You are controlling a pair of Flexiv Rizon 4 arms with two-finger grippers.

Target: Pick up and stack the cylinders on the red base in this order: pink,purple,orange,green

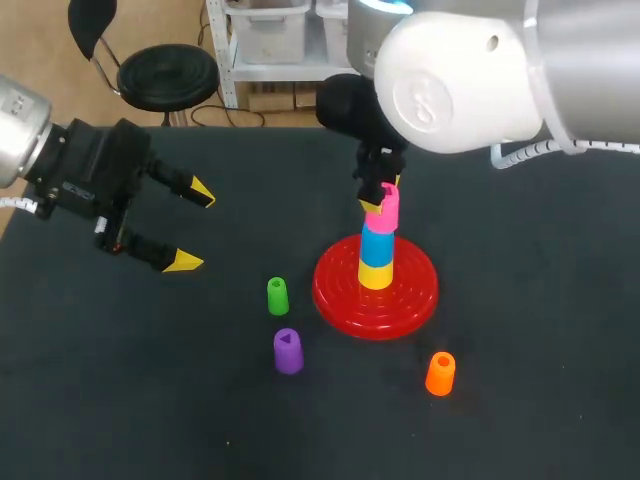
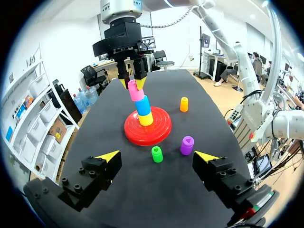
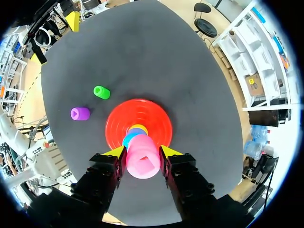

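Hanging straight down over the middle of the table [image 1: 120, 400], the right gripper [image 3: 142, 153] has its two yellow-tipped fingers closed from both sides on the pink cylinder [image 1: 383, 207]. That cylinder is at the top of a stack, just above a blue cylinder [image 1: 377, 243] and a yellow cylinder [image 1: 376, 273], which stand on the red base [image 1: 340, 290]. The left gripper [image 1: 195, 227] hovers above the table near its left edge, pointing slantwise down toward the base, its fingers spread wide and holding nothing. The green cylinder [image 1: 277, 296] stands just beside the base on its left, with the purple cylinder [image 1: 288, 351] near it toward the table's front edge. The orange cylinder [image 1: 440, 373] stands apart, by the base's front right.
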